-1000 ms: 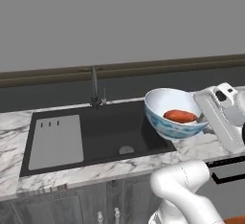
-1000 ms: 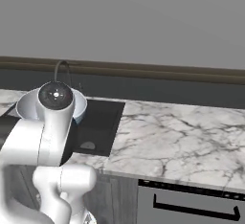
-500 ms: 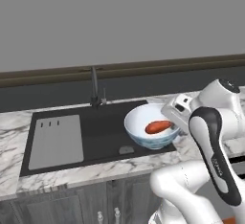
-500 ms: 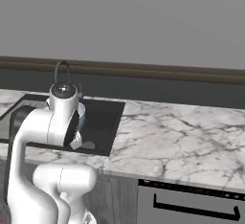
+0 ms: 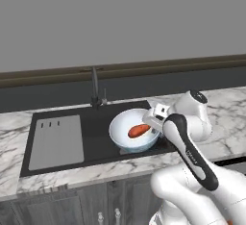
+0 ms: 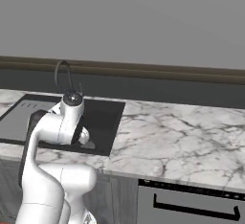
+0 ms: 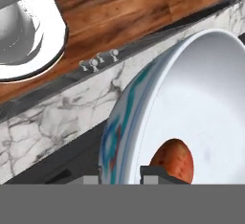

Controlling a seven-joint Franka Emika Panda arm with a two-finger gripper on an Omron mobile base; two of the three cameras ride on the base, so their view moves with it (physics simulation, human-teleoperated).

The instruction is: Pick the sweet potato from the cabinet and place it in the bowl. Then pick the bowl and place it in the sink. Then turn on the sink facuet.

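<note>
Here, bowl (image 5: pixel 134 133) in claw (image 5: pixel 154 123).

Kitchen, marble counter (image 6: pixel 182 132), black sink (image 5: pixel 96 123), faucet (image 5: pixel 95 87)

No legible text or labels anywhere

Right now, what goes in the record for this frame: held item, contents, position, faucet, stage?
held item: bowl, rim pinched by gripper
contents: sweet potato inside bowl
position: bowl over the sink basin, right of the drainboard
faucet: upright behind the basin, untouched
stage: bowl not yet released; faucet step left
</note>
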